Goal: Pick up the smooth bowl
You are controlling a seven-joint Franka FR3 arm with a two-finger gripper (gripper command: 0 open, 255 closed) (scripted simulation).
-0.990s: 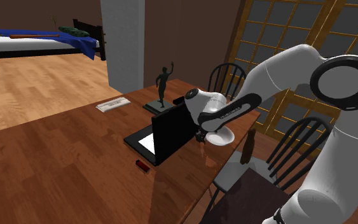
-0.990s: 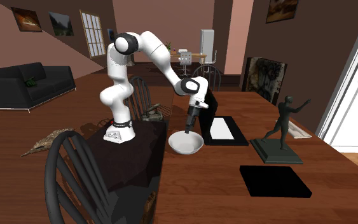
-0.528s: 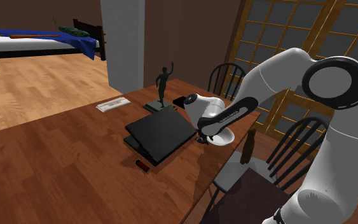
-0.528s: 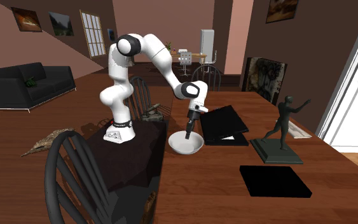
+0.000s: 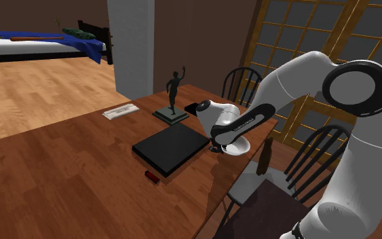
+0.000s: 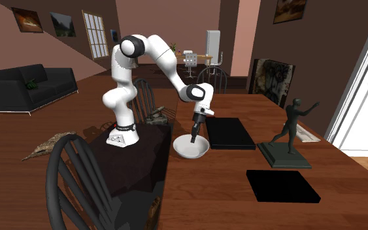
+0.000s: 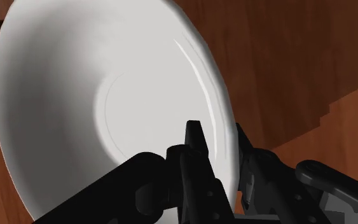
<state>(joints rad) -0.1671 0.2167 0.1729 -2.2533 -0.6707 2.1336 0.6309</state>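
Item: white bowl [image 7: 95, 95], upright on the worktop [image 6: 208, 196], directly beneath the tool [image 7: 220, 145]. The tool is set down over one stretch of the rim, with the hollow off to one side. Grip: I cannot tell whether it clamps the rim.

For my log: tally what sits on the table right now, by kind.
white bowl: 1
closed black laptop: 1
dark figurine: 1
flat black pad: 1
small red object: 1
white card: 1
Total: 6
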